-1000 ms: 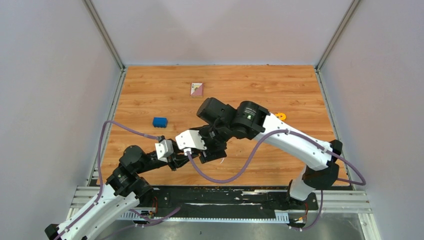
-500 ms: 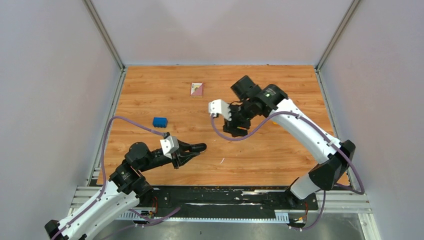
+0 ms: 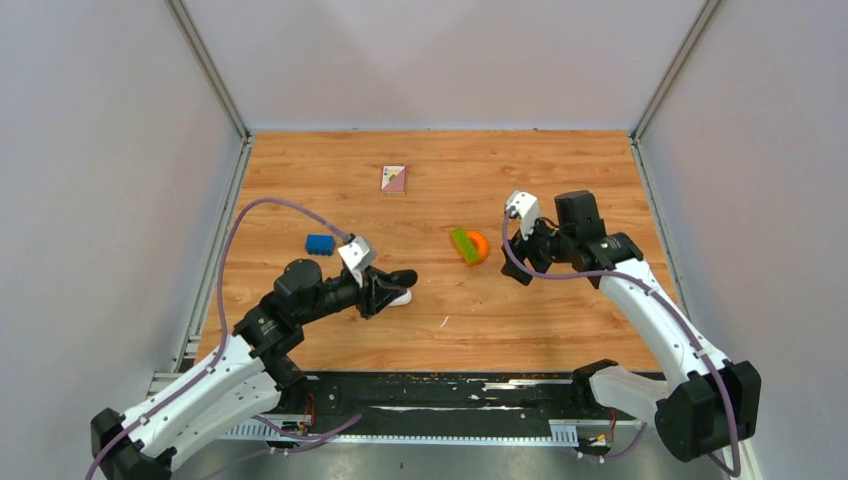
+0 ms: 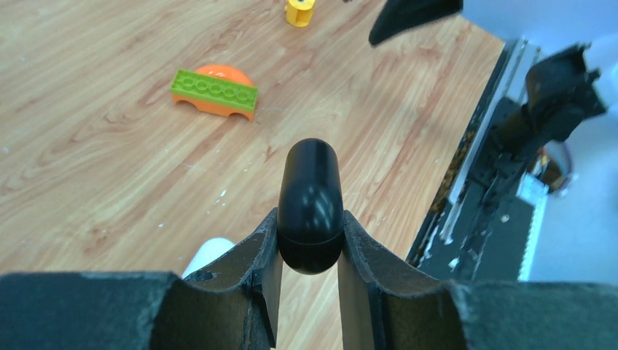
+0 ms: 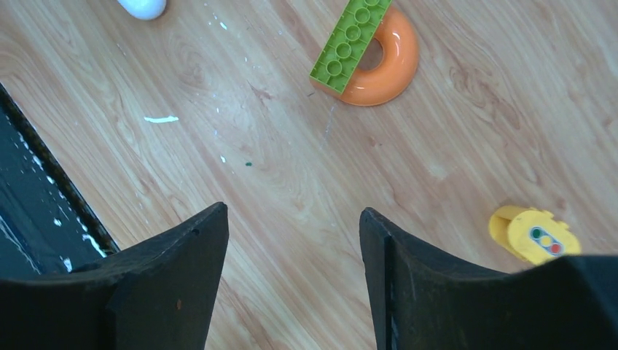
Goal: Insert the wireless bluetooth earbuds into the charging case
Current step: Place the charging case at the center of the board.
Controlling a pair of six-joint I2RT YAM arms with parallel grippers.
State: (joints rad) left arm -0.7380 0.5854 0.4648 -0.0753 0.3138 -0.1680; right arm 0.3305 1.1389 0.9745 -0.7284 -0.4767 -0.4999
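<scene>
**Black case clamped in left gripper – right gripper open**

The left gripper [image 4: 310, 232] is closed on a black case [image 4: 310, 197]. The pill-shaped case is pinched near its rear end between the two fingers, and its rounded front sticks out past the fingertips. A seam is seen running across the case low down. In the left wrist view it cannot be told whether the case touches the table [image 3: 560, 330].

A white case [image 3: 402, 297] lies on the wood just beside the black one, at about 6 o'clock of it in the top view. The earbuds cannot be made out in any view.

The right gripper [image 5: 291, 244] is held above the table with its jaws spread wide and nothing between them. In its wrist view the orange-and-green toy [image 5: 368, 55] is seen at 1 o'clock of the gap. A small yellow piece [image 5: 536, 235] lies at 3 o'clock, and the white case at 11 o'clock is cut by the top edge.

In the top view the toy lies between the two grippers – at 2 o'clock of the left one and roughly 9 o'clock of the right. A blue block [image 3: 320, 243] sits at 10 o'clock of the left gripper. A card [image 3: 394, 178] lies well apart at 12 o'clock.
</scene>
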